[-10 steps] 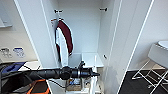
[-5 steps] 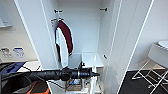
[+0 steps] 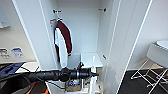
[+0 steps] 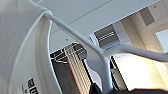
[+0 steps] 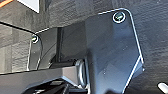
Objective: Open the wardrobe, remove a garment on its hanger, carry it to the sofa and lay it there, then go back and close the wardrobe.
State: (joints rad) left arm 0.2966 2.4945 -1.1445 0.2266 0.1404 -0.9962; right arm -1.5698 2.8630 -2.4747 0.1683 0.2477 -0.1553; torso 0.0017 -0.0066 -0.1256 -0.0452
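Wardrobe (image 3: 32, 35) open; maroon jacket (image 3: 63, 40) on hook inside. My left end effector (image 3: 93, 74) pinches the white hanger (image 4: 100, 53), white garment (image 4: 20, 50) draped on it. Judgement: withdraw level, clear the door edge, avoid snagging jacket. Right end effector: state indeterminate.

maroon jacket (image 3: 64, 41) blocks wardrobe (image 3: 82, 37) left, right side free

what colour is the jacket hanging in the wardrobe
Maroon body with white sleeves; the jacket shows best in the head view.
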